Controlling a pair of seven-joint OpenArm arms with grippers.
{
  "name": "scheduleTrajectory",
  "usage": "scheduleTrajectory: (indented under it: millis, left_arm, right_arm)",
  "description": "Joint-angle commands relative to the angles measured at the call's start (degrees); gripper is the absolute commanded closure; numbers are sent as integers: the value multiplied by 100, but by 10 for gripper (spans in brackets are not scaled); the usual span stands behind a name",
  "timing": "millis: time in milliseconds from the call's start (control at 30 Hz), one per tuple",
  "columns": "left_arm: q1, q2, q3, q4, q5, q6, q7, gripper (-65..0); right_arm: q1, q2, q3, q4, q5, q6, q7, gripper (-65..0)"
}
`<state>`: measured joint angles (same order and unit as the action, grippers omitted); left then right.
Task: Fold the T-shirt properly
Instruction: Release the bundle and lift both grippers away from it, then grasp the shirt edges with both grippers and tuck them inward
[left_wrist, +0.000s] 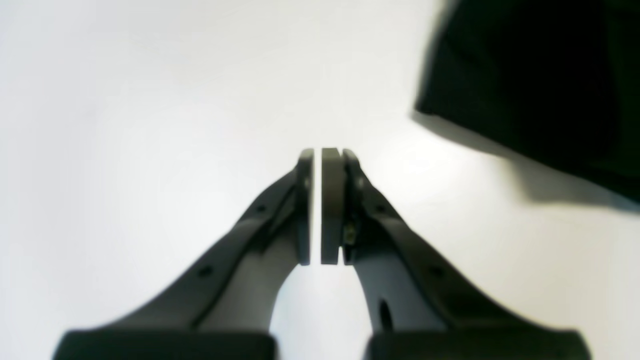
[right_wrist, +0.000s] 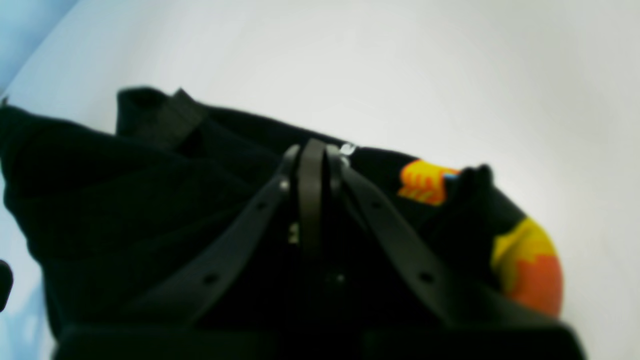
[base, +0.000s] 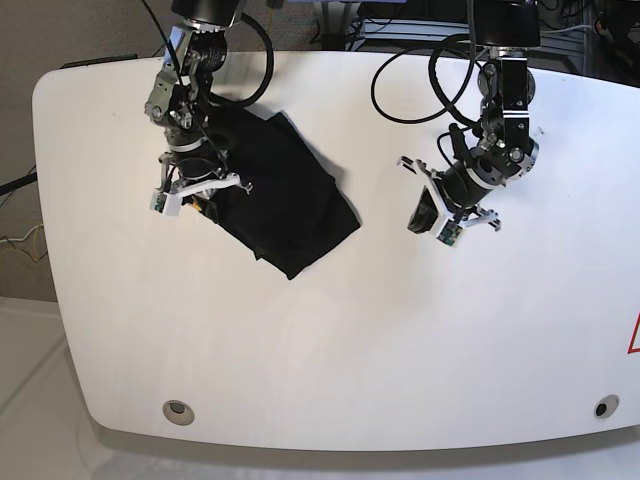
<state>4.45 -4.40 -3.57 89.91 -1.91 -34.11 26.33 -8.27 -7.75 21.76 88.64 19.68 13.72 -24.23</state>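
Note:
The black T-shirt (base: 285, 200) lies folded into a slanted, roughly rectangular bundle on the white table (base: 350, 340), left of centre. In the right wrist view the T-shirt (right_wrist: 125, 190) fills the lower left, and its orange-and-yellow print (right_wrist: 535, 270) shows at the right. My right gripper (right_wrist: 312, 150) is shut, low over the bundle's left end (base: 205, 200); I cannot tell whether cloth is pinched. My left gripper (left_wrist: 317, 152) is shut with only a thin slit and nothing in it. It hovers over bare table (base: 420, 212), right of the shirt's corner (left_wrist: 540, 75).
Black cables (base: 400, 80) loop over the table's far edge behind both arms. Two round holes (base: 178, 408) sit near the front edge, one at each corner. A red mark (base: 633, 335) shows at the right edge.

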Motion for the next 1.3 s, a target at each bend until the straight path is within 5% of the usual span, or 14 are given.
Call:
scheduleTrajectory:
  millis: [0, 667, 1267]
  left_arm:
    - [-89, -39, 36, 95, -51, 22, -123, 0]
    - [96, -320, 89, 279, -68, 31, -114, 0]
    - [606, -522, 80, 921, -59, 31, -96, 0]
  right_arm:
    - [-65, -109, -9, 266, -56, -172, -105, 0]
    - [322, -125, -246, -306, -3, -1121, -69, 0]
    - [1139, -125, -1134, -1774, 577, -1824, 801, 0]
